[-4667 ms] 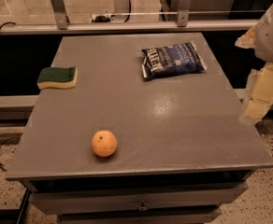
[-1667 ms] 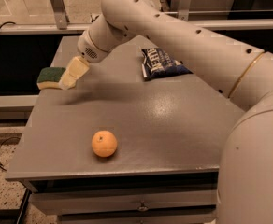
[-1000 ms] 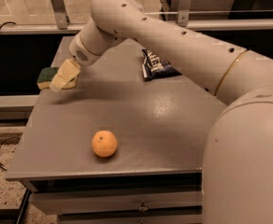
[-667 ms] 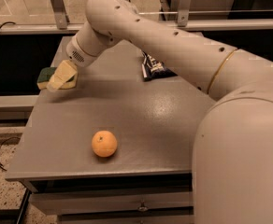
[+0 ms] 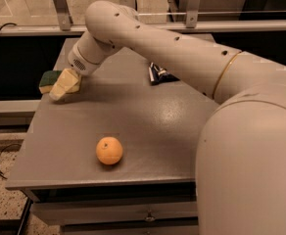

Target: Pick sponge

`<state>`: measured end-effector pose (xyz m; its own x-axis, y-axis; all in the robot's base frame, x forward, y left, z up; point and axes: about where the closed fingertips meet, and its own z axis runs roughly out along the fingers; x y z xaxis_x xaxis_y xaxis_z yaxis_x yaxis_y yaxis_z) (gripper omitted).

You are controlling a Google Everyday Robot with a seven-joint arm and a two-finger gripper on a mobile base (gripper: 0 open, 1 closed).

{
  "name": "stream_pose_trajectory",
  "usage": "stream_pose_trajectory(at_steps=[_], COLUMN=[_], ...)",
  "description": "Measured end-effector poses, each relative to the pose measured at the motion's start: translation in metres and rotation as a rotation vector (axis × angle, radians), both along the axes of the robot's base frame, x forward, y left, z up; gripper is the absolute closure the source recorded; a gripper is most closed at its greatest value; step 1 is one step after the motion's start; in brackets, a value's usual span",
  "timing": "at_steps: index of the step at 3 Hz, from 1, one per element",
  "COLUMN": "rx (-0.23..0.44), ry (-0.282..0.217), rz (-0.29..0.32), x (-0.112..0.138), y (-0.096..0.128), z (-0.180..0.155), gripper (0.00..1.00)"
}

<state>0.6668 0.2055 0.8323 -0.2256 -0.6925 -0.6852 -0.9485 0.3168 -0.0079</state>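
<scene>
The sponge point(image 5: 47, 79), pale yellow with a dark green top, lies at the left edge of the grey table point(image 5: 153, 126). Only its left part shows; the rest is hidden behind my gripper. My gripper point(image 5: 63, 86) is at the sponge's right side, low over the table and right up against it. My white arm reaches across the table from the right to get there.
An orange point(image 5: 109, 150) sits near the table's front edge. A dark blue snack bag point(image 5: 157, 74) lies at the back, mostly hidden behind my arm. A metal railing point(image 5: 59, 4) runs behind the table. The floor drops off left of the table.
My arm has swung from the right side of the table across to the sponge at the left. Over the last second the gripper has closed in on the sponge and lowered onto it.
</scene>
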Motion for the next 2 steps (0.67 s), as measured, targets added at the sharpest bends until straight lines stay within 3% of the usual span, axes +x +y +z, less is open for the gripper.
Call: stream_pose_trajectory(at_steps=[2], rx=[-0.011], ry=[-0.060], rz=[-0.007], x=[0.0023], y=[-0.0038], z=[0.0043], gripper=[0.60])
